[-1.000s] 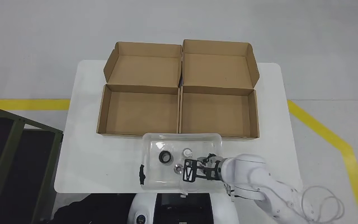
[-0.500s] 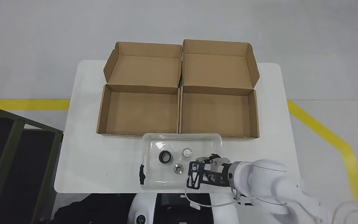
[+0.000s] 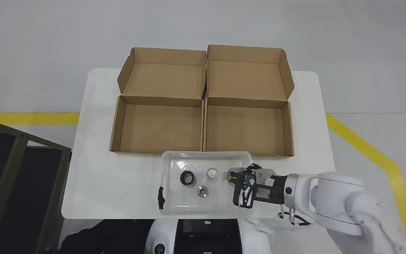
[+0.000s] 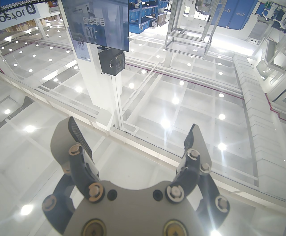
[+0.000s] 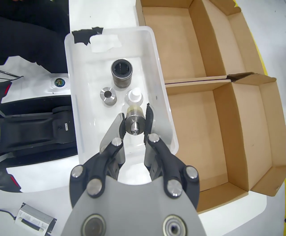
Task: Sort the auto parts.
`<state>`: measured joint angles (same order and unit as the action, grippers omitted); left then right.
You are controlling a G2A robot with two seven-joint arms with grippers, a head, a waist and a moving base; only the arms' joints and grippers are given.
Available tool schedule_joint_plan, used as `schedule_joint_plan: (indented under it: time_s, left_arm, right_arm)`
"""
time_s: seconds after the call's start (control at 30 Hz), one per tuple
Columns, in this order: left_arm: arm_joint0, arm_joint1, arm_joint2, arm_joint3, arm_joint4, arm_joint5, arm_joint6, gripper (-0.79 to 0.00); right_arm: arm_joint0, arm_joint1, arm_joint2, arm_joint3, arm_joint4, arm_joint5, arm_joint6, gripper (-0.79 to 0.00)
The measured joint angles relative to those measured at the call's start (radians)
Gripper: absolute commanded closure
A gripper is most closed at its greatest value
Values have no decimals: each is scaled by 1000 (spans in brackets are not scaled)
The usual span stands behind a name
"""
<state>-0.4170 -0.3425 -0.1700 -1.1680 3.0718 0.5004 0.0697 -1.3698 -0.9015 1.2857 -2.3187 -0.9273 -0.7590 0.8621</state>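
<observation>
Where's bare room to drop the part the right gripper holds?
Left box and right box: floors bare throughout. The bin is crowded mid-way: bearing, bushing and bottle cluster just ahead of the right gripper and its held part. Bin floor under the gripper is bare.

Right gripper [image 5: 135, 112]: fingers clamped on a metal plug [image 5: 133, 125], lifted well above the bin.
Bin [image 5: 89, 73]: clear, on the white table [image 5: 100, 13]; black tape [image 5: 87, 36] on one end rim.
Bottle [image 5: 134, 97]: white-capped, below the plug's pale tip.
Sleeve [image 5: 121, 74]: black, upright, toward the taped end.
Collar [image 5: 108, 95]: silver, between sleeve and gripper.
Boxes [image 5: 223, 134]: two, open, along the bin's long wall.
</observation>
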Motion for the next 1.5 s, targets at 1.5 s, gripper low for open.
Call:
schedule_joint_plan:
  time_s: [1.5]
  left_arm:
    - [0, 0, 0, 0, 0, 0, 0, -785]
  right_arm:
    - [321, -95, -148, 374, 85, -178, -934, 0]
